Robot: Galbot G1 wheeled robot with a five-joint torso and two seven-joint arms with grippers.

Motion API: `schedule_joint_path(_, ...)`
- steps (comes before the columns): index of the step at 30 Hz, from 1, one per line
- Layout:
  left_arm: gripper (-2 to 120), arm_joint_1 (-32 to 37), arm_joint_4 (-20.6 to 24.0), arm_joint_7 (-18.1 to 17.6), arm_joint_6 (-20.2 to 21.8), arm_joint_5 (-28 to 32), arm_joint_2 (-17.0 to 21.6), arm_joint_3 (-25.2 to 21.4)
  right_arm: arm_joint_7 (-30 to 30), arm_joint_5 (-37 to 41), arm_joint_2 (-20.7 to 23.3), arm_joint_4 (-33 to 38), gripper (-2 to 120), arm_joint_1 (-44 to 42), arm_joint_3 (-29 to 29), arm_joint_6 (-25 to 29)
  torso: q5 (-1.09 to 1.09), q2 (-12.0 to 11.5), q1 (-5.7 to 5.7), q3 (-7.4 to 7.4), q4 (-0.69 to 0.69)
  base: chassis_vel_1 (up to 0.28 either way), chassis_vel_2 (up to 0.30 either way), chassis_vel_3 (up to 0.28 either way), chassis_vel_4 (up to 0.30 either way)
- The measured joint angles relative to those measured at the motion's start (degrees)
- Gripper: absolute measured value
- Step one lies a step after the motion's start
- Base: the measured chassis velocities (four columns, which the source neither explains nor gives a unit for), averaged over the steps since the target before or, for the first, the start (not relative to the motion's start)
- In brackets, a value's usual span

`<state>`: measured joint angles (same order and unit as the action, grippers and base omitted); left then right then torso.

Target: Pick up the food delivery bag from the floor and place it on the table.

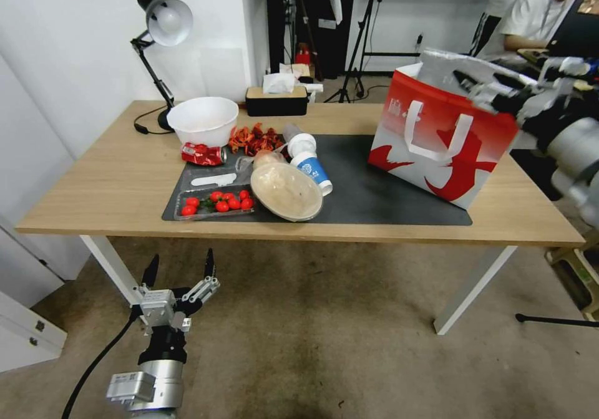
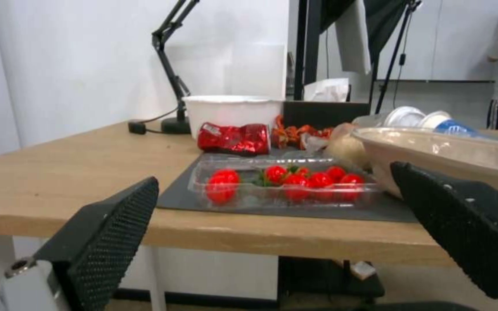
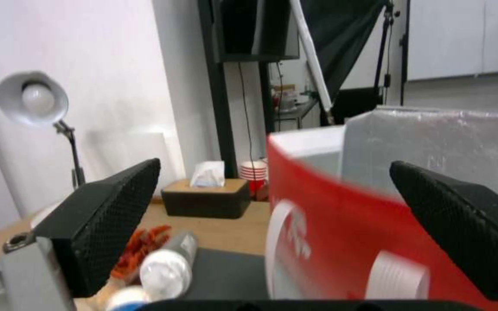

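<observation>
The red-and-white food delivery bag (image 1: 437, 144) stands upright on the right end of the dark mat (image 1: 374, 188) on the light-wood table (image 1: 112, 182). Its white strap handle hangs down the front and its silver lining shows at the top. My right gripper (image 1: 477, 88) is at the bag's upper right rim, open. In the right wrist view the bag (image 3: 341, 224) sits just ahead of the spread right gripper (image 3: 275, 164). My left gripper (image 1: 180, 268) hangs open low in front of the table's left leg, above the bare floor (image 1: 324, 344). The left gripper (image 2: 272, 172) faces the table edge (image 2: 59, 172).
The mat's left half holds a tray of cherry tomatoes (image 1: 215, 202), a lidded bowl (image 1: 286, 191), two cups (image 1: 309, 163), a white bowl (image 1: 203, 120) and a red can (image 1: 203, 154). A desk lamp (image 1: 163, 20) and tissue box (image 1: 276, 101) stand at the back. A white cabinet (image 1: 25, 332) is at left.
</observation>
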<state>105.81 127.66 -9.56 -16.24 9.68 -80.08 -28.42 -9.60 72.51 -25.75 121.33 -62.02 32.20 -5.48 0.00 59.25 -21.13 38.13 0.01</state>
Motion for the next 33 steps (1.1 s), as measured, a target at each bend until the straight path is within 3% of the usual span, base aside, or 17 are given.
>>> schedule_joint_path(9,100,0.27,-0.31,3.95,-1.22,0.69,1.05,-0.71,1.8,-19.69,-12.87,6.27,100,-26.47,7.35,7.93,0.0,0.0,0.0,-0.01,-0.03,0.0,0.0,0.0,0.0)
schedule_joint_path(10,100,0.27,-0.31,3.95,-1.22,0.69,1.05,-0.71,1.8,-19.69,-12.87,6.27,100,-26.47,7.35,7.93,0.0,0.0,0.0,-0.01,-0.03,0.0,0.0,0.0,0.0)
schedule_joint_path(16,100,-0.3,-1.51,7.19,-1.91,0.98,1.95,-1.4,3.18,-33.06,-23.55,7.35,100,-40.62,7.29,15.8,-0.02,-0.01,0.0,-0.01,-0.02,0.0,0.0,0.0,0.0)
schedule_joint_path(25,100,-1.47,-3.92,10.94,-3.0,1.98,3.26,-2.07,6.67,-43.79,-32.77,2.91,100,-46.7,6.48,26.04,-0.01,0.0,0.0,-0.01,-0.01,0.0,0.0,0.0,0.0)
schedule_joint_path(33,100,-1.8,-5.06,12.17,-3.43,1.78,3.25,-1.8,7.12,-45.23,-35.19,1.94,100,-48.16,6.14,29.26,0.0,-0.01,0.0,0.0,0.0,0.0,0.0,0.0,0.0)
